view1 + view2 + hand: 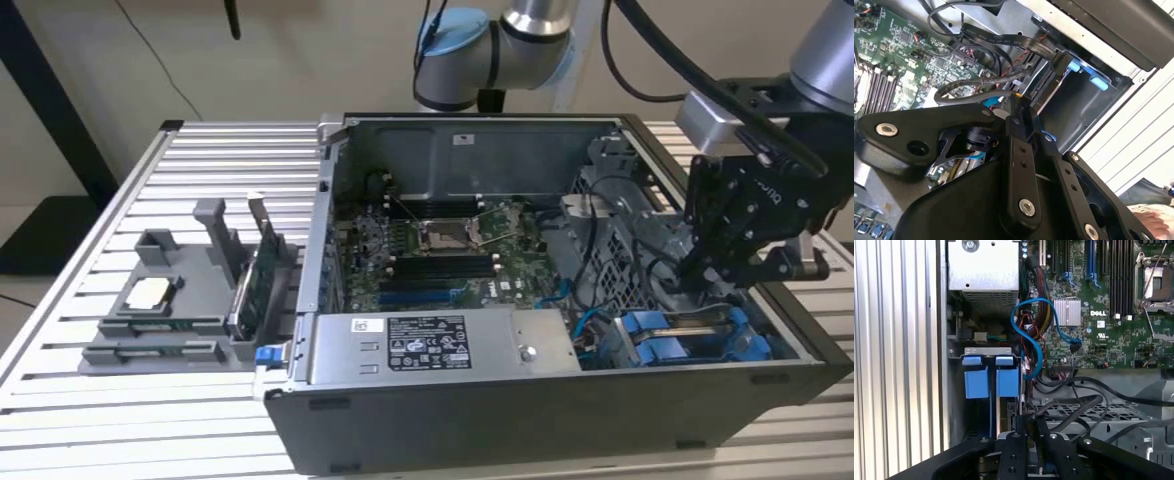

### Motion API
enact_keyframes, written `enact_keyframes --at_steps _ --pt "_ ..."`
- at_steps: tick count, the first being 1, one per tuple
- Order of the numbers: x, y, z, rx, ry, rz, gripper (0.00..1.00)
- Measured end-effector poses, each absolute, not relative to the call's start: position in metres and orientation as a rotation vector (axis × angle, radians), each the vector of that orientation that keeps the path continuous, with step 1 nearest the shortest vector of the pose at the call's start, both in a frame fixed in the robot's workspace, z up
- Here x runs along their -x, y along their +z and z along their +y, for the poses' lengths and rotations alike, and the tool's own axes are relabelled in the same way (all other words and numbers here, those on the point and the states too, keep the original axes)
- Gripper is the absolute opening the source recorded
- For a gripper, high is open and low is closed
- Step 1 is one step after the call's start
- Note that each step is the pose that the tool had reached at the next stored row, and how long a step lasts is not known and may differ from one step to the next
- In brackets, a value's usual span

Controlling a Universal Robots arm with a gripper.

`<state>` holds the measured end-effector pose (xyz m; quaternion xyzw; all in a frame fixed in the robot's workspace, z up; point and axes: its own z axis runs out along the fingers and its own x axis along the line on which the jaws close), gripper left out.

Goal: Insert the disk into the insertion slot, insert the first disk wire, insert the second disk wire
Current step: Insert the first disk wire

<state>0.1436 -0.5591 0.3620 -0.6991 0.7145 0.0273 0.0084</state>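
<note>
Exterior view, left to right. At the exterior view's left you have the grey fixture tray (160, 300) on the slatted table (80, 420), with a green card (267, 262) standing upright in it. Centre of the frame is the open computer case (467, 135): motherboard (441, 240) in the middle, power supply (427, 342) along the near edge. Lower right of the frame is the disk (665, 338), blue carrier showing, just beside a second blue carrier (747, 347). The first wrist view has the disk seated in the insertion slot (979, 417), the two blue tabs side by side. There a blue wire (1036, 340) loops from the motherboard to just beside them. Your gripper (701, 278) hangs at the exterior view's right, pointing down into the case, just above the blue carriers. In the second wrist view a black braided wire (979, 82) runs close by it. Nearly closed, most likely pinching something.
</note>
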Motion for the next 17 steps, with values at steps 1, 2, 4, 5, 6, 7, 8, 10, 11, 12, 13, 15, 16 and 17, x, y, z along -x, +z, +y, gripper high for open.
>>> enact_keyframes --at_steps 1,2,4,5,6,7,8,10,11,12,13,15,16,17 --pt "-0.1437 0.3616 -0.5591 2.185 0.085 2.233 0.19" --pt "-0.1438 0.3613 -0.5593 2.185 0.085 2.233 0.19" --pt "-0.1439 0.3604 -0.5593 2.184 0.086 2.233 0.19" --pt "-0.1439 0.3599 -0.5594 2.184 0.086 2.233 0.19" --pt "-0.144 0.3594 -0.5594 2.184 0.085 2.233 0.19" --pt "-0.1441 0.359 -0.5594 2.185 0.085 2.233 0.19" --pt "-0.1442 0.3583 -0.5595 2.184 0.086 2.233 0.19" --pt "-0.1445 0.3573 -0.5597 2.185 0.085 2.233 0.19" --pt "-0.1446 0.3568 -0.5597 2.185 0.085 2.233 0.19" --pt "-0.1447 0.3562 -0.5599 2.184 0.085 2.233 0.19" --pt "-0.1448 0.3555 -0.5599 2.185 0.085 2.233 0.19" --pt "-0.145 0.3542 -0.5601 2.185 0.085 2.233 0.19" --pt "-0.1451 0.3536 -0.5603 2.185 0.085 2.233 0.19" --pt "-0.1454 0.3531 -0.5605 2.185 0.085 2.233 0.19"
